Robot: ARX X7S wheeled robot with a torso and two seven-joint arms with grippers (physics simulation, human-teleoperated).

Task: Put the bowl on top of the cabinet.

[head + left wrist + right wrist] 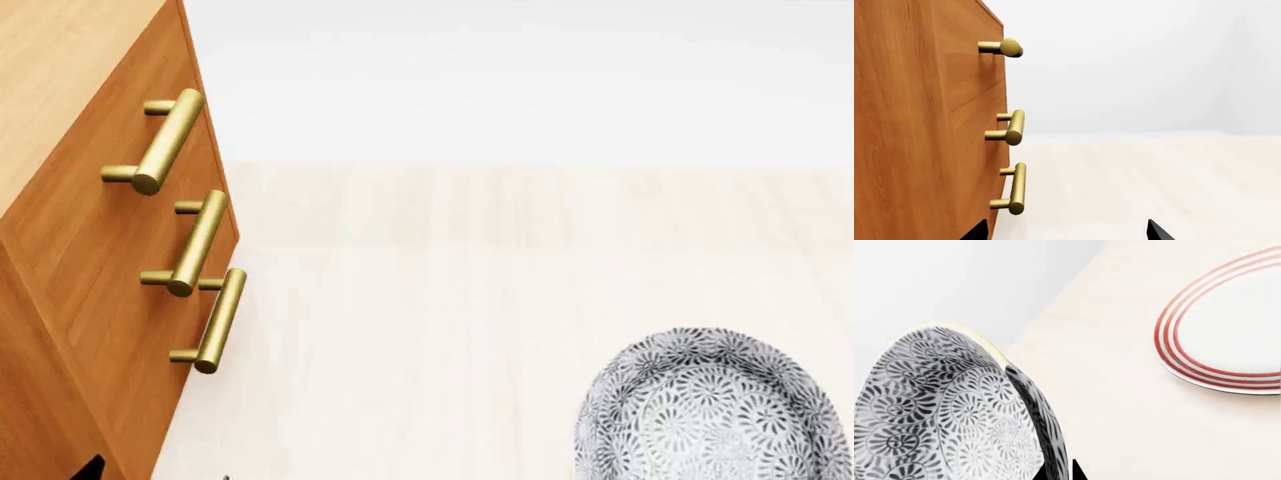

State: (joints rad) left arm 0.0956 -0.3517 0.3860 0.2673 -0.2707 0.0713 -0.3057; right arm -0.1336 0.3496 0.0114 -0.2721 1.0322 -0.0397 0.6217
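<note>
1. Left wrist view: the left gripper (1066, 231) shows two dark tips spread wide apart, holding nothing. The cabinet (914, 130) with brass handles (1015, 127) is just beside it.
2. Head view: the bowl (707, 412) is low and well apart from the cabinet (80, 250).
3. Right wrist view: the right gripper (1054, 467) pinches the bowl (947, 410) by its wall. A white plate (1227, 325) lies on the table.

The left gripper (1066, 231) hangs with its dark fingertips spread apart, nothing between them, just beside the cabinet (914, 130) front; the right gripper (1054, 467) pinches the bowl (947, 410) wall
</note>
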